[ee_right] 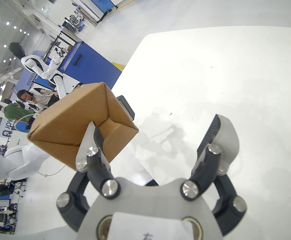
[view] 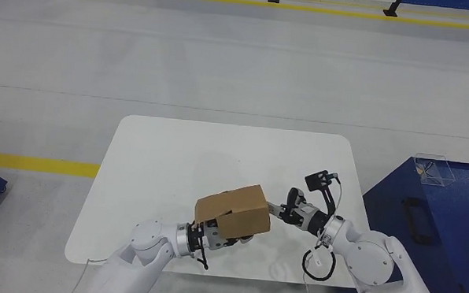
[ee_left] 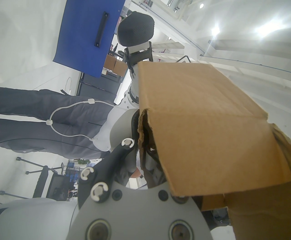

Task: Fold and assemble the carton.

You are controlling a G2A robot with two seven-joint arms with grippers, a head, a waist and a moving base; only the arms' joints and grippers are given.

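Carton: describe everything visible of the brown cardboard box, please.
The brown cardboard carton is a plain box, folded into shape, one flap edge ragged. It hangs tilted above the near edge of the white table, carried at the left gripper, whose grip the cardboard hides. The open right gripper stands at its folded end, one finger close by; contact cannot be told.

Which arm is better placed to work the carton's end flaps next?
Right, probably: the right gripper is open beside the end of the carton, while the left gripper holds it above the table.
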